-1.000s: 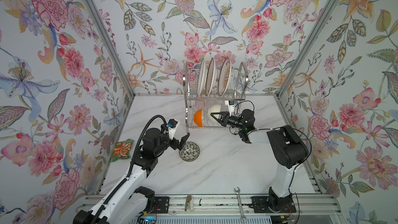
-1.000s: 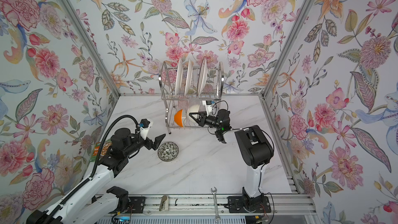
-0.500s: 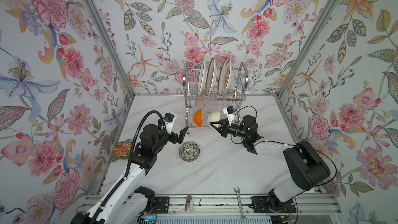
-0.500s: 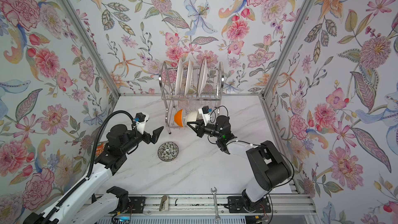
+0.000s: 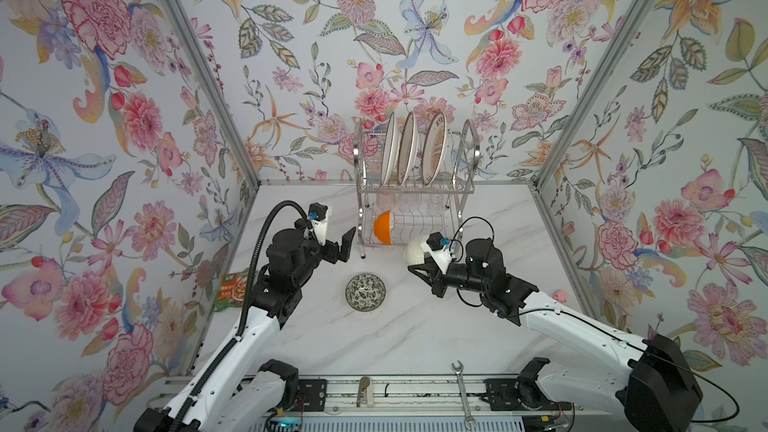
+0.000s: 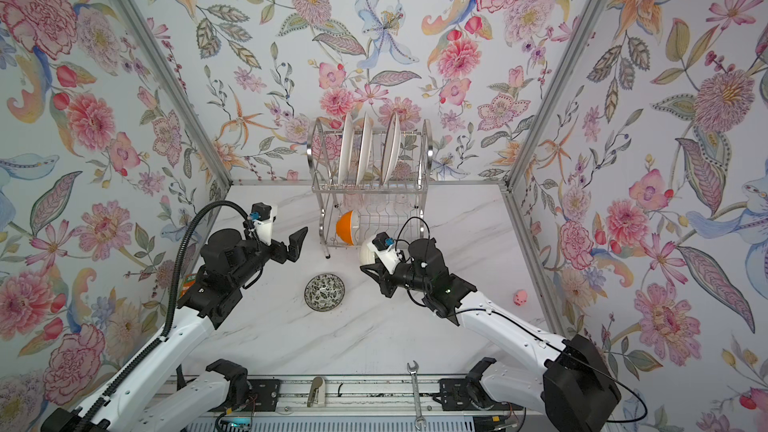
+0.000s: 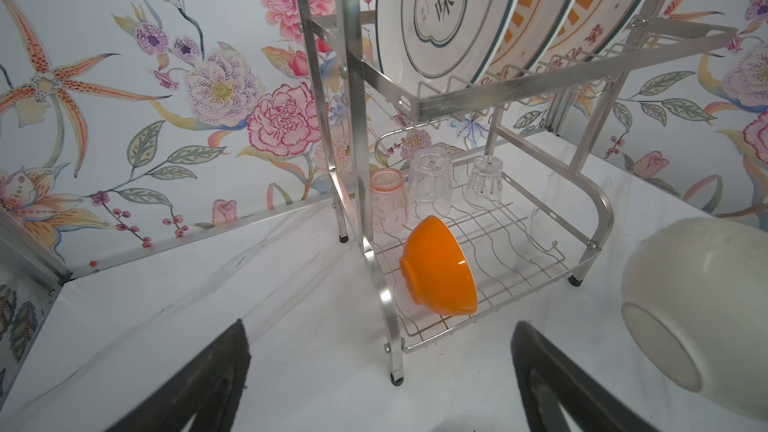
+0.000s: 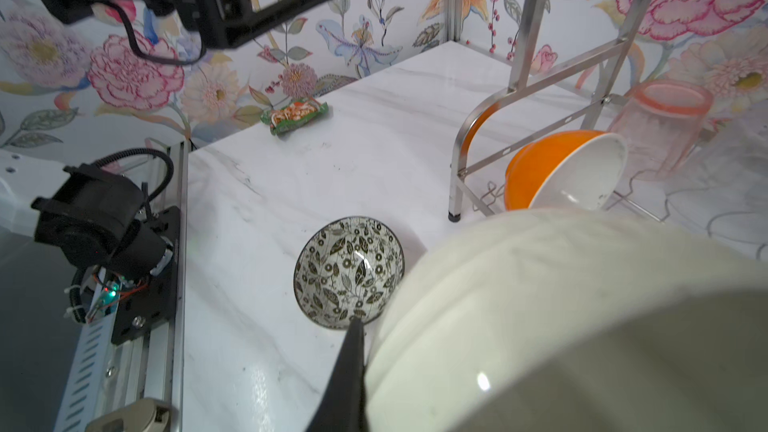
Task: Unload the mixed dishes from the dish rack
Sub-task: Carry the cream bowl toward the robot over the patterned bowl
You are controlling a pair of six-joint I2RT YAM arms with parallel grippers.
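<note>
The dish rack (image 5: 415, 189) (image 6: 370, 189) stands against the back wall with three plates (image 5: 409, 147) upright on its top tier. On the lower shelf an orange bowl (image 5: 383, 227) (image 7: 436, 268) (image 8: 552, 164) leans on edge, with a pink tumbler (image 7: 388, 201) and two clear tumblers (image 7: 430, 182) behind it. My right gripper (image 5: 422, 268) (image 6: 374, 274) is shut on a cream bowl's (image 5: 415, 250) (image 7: 698, 297) (image 8: 561, 309) rim, holding it in the air just in front of the rack. My left gripper (image 5: 344, 247) (image 7: 380, 326) hangs open and empty by the rack's front left leg.
A black-and-white patterned bowl (image 5: 365, 292) (image 8: 348, 272) sits upright on the marble table between the arms. A snack packet (image 5: 232, 286) lies by the left wall, a small pink toy (image 5: 560, 295) by the right wall, and a wrench (image 5: 463, 392) on the front rail.
My right gripper has drawn the cream bowl out of the rack's lower shelf toward the front. My left gripper has moved up from beside the patterned bowl toward the rack.
</note>
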